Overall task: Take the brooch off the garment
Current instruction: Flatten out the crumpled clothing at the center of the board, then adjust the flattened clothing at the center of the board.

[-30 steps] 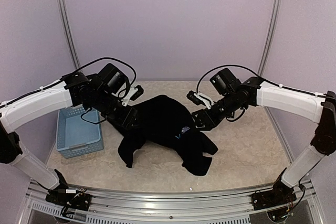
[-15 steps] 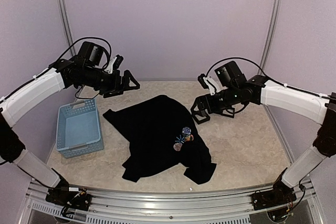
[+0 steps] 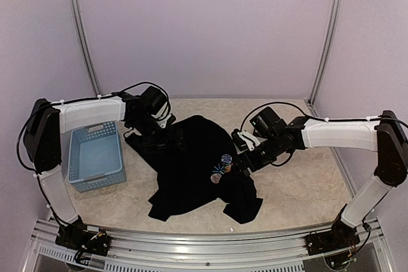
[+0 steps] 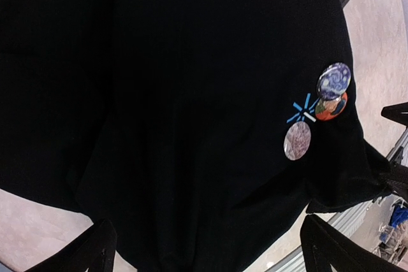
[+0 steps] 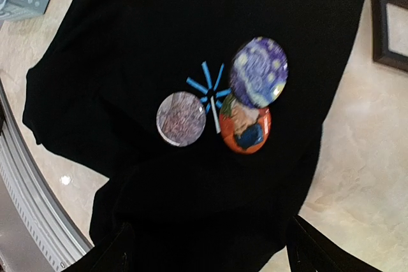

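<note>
A black garment [image 3: 191, 176] lies rumpled across the marbled table [image 3: 299, 183]. On its right side, three round brooches cluster at a small blue star mark [image 5: 207, 87]: the mauve brooch [image 5: 181, 118] nearest, then the orange brooch [image 5: 245, 130] and the blue-swirl brooch [image 5: 258, 71], which overlap. The right gripper [image 5: 210, 237] hangs just beside them, fingers spread and empty. Farther left, the left gripper [image 4: 207, 230], equally wide and empty, hovers over the garment's far edge, near a light-blue basket [image 3: 95, 157].

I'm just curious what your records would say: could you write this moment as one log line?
left gripper: open, over garment | right gripper: open, over garment | brooches: three, on garment by blue mark
</note>
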You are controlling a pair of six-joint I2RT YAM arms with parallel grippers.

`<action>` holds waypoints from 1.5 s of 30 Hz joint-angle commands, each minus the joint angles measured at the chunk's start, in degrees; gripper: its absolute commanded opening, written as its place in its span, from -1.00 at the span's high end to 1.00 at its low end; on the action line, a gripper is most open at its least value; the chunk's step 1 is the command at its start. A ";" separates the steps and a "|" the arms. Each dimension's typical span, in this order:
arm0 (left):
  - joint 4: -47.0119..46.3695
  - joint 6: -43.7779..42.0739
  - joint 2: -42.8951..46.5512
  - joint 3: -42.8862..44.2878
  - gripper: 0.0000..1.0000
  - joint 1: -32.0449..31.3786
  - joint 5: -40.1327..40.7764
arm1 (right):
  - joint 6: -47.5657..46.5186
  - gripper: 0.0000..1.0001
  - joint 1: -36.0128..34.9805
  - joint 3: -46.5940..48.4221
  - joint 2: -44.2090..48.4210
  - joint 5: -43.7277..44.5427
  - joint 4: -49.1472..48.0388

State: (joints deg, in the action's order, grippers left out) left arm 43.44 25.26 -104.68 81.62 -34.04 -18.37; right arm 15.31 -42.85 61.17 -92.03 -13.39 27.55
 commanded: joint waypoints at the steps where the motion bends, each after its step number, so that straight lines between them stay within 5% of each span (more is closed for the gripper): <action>1: -0.69 -0.61 -1.80 -2.85 -0.98 -1.20 -3.43 | 1.39 -0.64 -2.15 -4.29 3.32 -3.61 -3.81; 4: -3.09 -0.82 -2.57 -5.20 -0.89 -1.80 -4.44 | 2.00 -0.44 -2.94 -5.13 2.81 -3.26 -4.26; 10: -5.14 -0.91 -5.81 -6.50 0.14 -1.70 -4.41 | 1.61 0.44 -4.40 -6.66 3.17 -4.16 -3.90; 14: -6.64 -0.73 -6.95 -7.18 0.73 -1.20 -2.38 | 3.14 0.67 -5.95 -11.17 4.83 -4.24 -4.08; 18: -6.52 -1.97 -6.96 -5.94 0.88 0.92 0.64 | 5.53 0.77 -7.86 -14.72 6.90 -2.97 -4.11; 29: -5.02 -10.34 -9.73 7.56 0.88 8.96 -1.45 | 11.32 0.73 -7.89 -16.58 14.27 1.83 -4.57; 32: -3.22 -11.26 -9.89 8.94 0.80 8.99 0.70 | 12.05 0.58 -7.05 -14.72 16.43 4.67 -4.09; 34: -3.09 -10.37 -8.24 8.15 0.58 8.95 0.67 | 12.83 0.43 -5.17 -14.42 17.10 4.86 -4.83; 37: -4.14 -7.79 -4.43 5.19 -0.05 8.54 -0.87 | 13.58 0.24 -2.39 -14.59 16.49 3.17 -8.04; 45: -5.37 -2.37 1.60 -2.40 -0.57 2.44 -0.61 | 10.88 0.13 4.71 -8.77 5.08 -3.35 -12.20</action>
State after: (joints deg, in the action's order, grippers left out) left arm 37.85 20.16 -105.95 81.38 -27.59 -19.53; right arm 27.92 -40.32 48.58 -81.93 -13.50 17.76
